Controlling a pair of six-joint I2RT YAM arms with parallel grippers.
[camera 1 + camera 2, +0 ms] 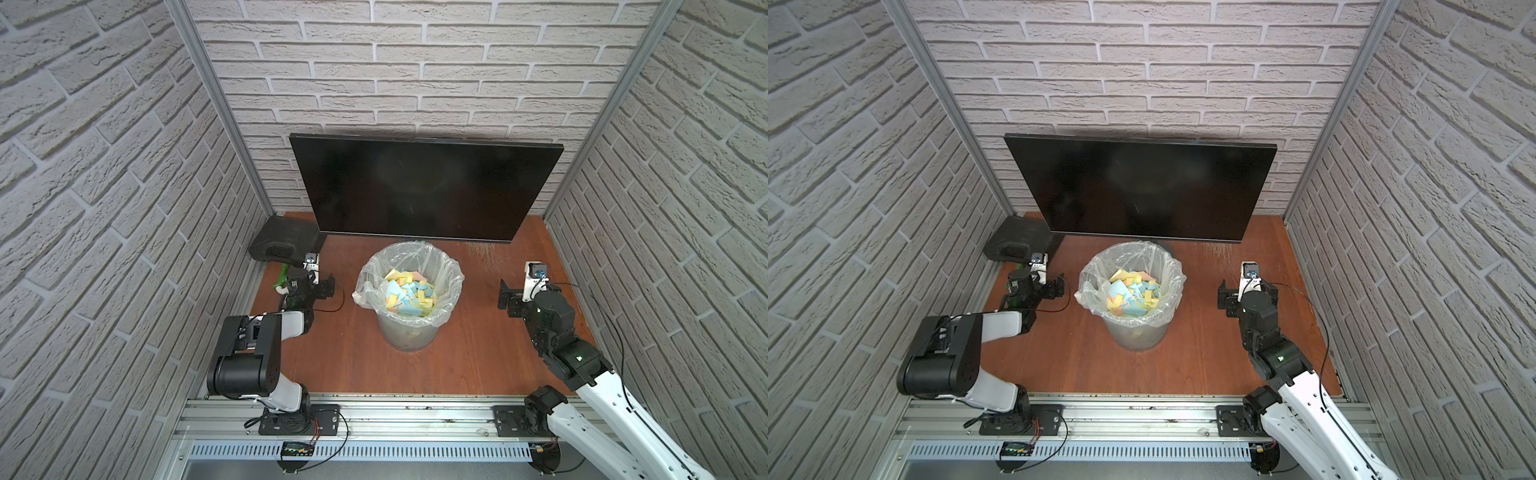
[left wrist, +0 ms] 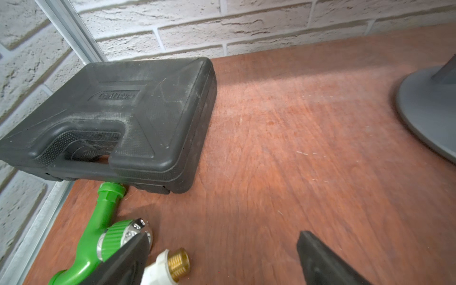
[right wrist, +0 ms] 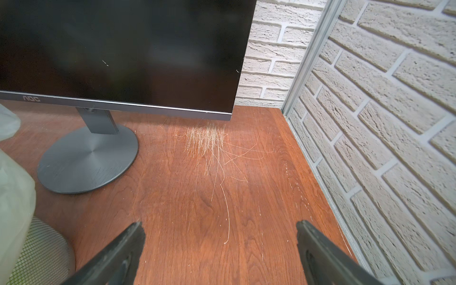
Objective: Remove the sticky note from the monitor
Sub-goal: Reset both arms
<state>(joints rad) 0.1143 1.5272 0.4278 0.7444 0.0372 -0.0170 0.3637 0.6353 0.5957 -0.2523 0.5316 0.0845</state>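
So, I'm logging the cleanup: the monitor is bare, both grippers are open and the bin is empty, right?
No, the bin is not empty: both top views show paper notes heaped inside. The monitor is bare, and the left gripper and right gripper are open.

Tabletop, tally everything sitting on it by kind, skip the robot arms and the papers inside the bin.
Monitor: 1
Bin: 1
Black case: 1
Pipe fittings (green fitting, white fitting): 2
Total: 5
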